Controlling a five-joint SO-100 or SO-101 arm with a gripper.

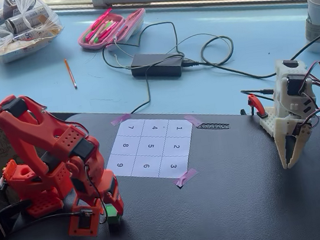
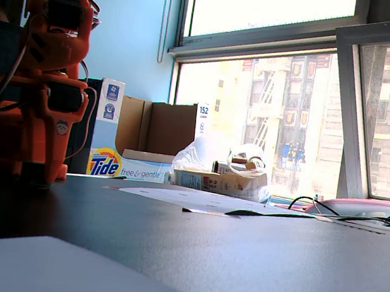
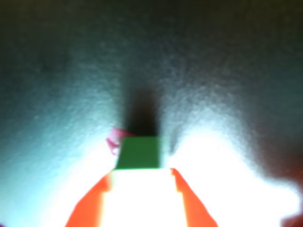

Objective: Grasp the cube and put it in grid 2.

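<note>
Low in the left of a fixed view, the orange arm (image 1: 45,154) bends down to the black tabletop (image 1: 249,203), and its gripper (image 1: 105,214) pinches the one green cube (image 1: 114,216) at the mat's surface. The wrist view shows the same: the cube (image 3: 138,152) sits at the tips of the orange fingers (image 3: 189,203), though glare washes out much of that frame.

The numbered sheet (image 1: 152,148) lies up and to the right of the cube, near the middle of the frame, nine cells taped down with three strips of pink tape (image 1: 186,177). Grid 2 (image 1: 176,147) is in its right-hand column and nothing lies on it. Nothing stands between cube and sheet.

A second arm, white (image 1: 293,110), hangs at the right edge, well apart. On the blue sill behind lie one black power brick (image 1: 157,65) with cables, one pink pencil case (image 1: 111,28), one pencil (image 1: 70,73) and a bag of cans (image 1: 12,24).
</note>
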